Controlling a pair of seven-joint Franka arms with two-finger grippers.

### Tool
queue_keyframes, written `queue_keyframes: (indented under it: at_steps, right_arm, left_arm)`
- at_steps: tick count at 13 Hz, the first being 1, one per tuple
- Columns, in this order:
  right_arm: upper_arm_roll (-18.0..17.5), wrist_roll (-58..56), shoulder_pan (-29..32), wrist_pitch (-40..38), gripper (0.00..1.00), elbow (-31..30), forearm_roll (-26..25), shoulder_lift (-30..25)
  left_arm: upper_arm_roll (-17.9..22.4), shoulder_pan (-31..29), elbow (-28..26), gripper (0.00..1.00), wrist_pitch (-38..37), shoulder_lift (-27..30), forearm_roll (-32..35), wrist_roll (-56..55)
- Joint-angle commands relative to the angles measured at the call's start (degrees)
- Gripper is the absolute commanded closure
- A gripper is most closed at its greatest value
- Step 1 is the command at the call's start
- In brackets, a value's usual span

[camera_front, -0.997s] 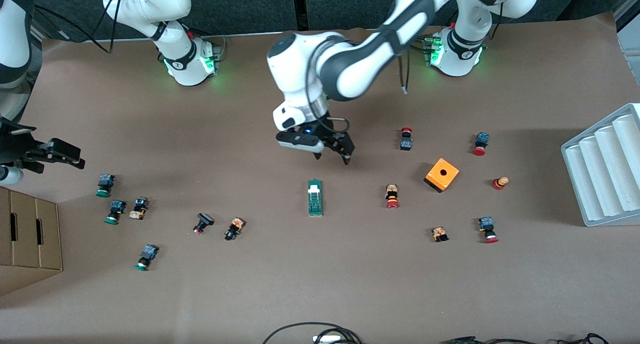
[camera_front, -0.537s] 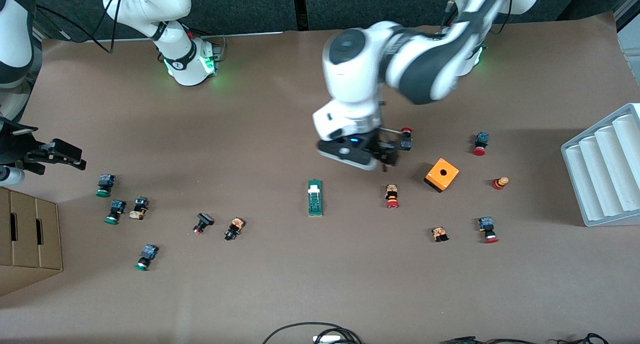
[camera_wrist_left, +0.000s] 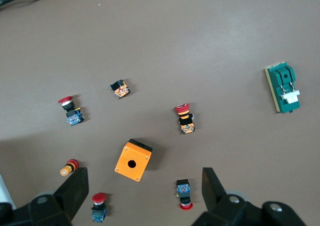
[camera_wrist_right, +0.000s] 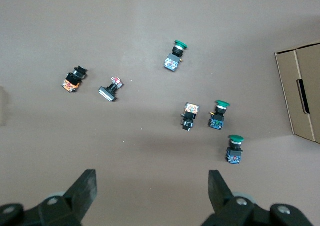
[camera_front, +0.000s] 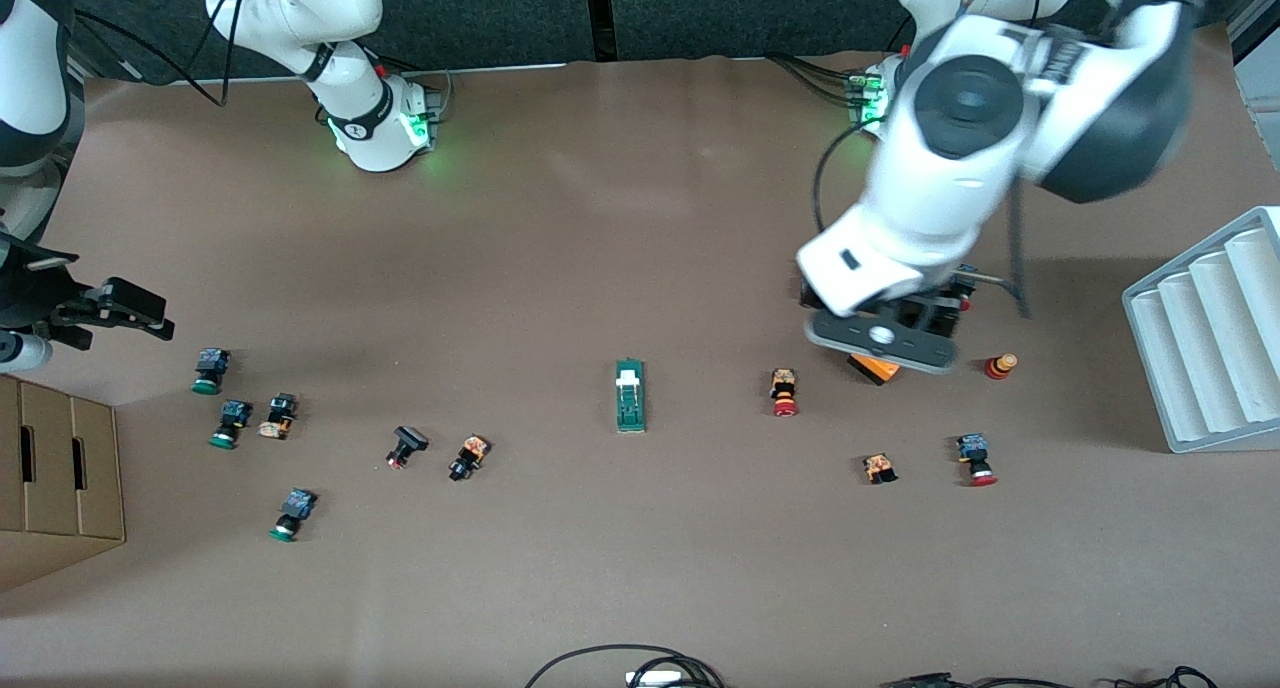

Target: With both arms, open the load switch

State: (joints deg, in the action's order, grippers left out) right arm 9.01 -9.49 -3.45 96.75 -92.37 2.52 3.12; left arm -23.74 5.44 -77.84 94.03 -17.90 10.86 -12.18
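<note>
The load switch [camera_front: 630, 396] is a narrow green block with a white tab, lying flat in the middle of the table; it also shows in the left wrist view [camera_wrist_left: 284, 88]. My left gripper [camera_front: 885, 318] hangs high over the orange cube [camera_front: 872, 368], well away from the switch toward the left arm's end. It is open [camera_wrist_left: 144, 178] and holds nothing; the cube [camera_wrist_left: 133, 159] lies far below it. My right gripper [camera_front: 110, 306] waits open [camera_wrist_right: 152, 178] over bare table at the right arm's end.
Red-capped push buttons [camera_front: 784, 392] lie scattered round the orange cube, green-capped ones [camera_front: 208, 370] near the right gripper. A cardboard box [camera_front: 60, 478] stands at the right arm's end, a white ribbed tray [camera_front: 1210, 338] at the left arm's end. Cables [camera_front: 625, 666] lie at the near edge.
The left arm has swung from over the table's middle, above the load switch, toward its own end and now hangs over the orange cube. The right arm has not moved.
</note>
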Motion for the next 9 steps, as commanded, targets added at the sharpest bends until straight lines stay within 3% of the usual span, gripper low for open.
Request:
queue_keyframes:
  at_steps: [1, 3, 9]
  right_arm:
    - [-0.1, -0.4, -0.1, 0.5, 0.0, 0.5, -0.9, 0.2]
    - [-0.1, -0.4, -0.1, 0.5, 0.0, 0.5, -0.9, 0.2]
    - [-0.1, -0.4, -0.2, 0.5, 0.0, 0.5, -1.0, 0.2]
  left_arm:
    - [-0.8, -4.8, 1.6, 0.0, -2.5, 0.6, -3.3, 1.5]
    - [-0.3, -6.5, 2.6, 0.0, -5.9, 1.4, -2.8, 5.7]
    - [-0.3, -10.7, 2.6, 0.0, -6.3, 1.8, -2.6, 6.9]
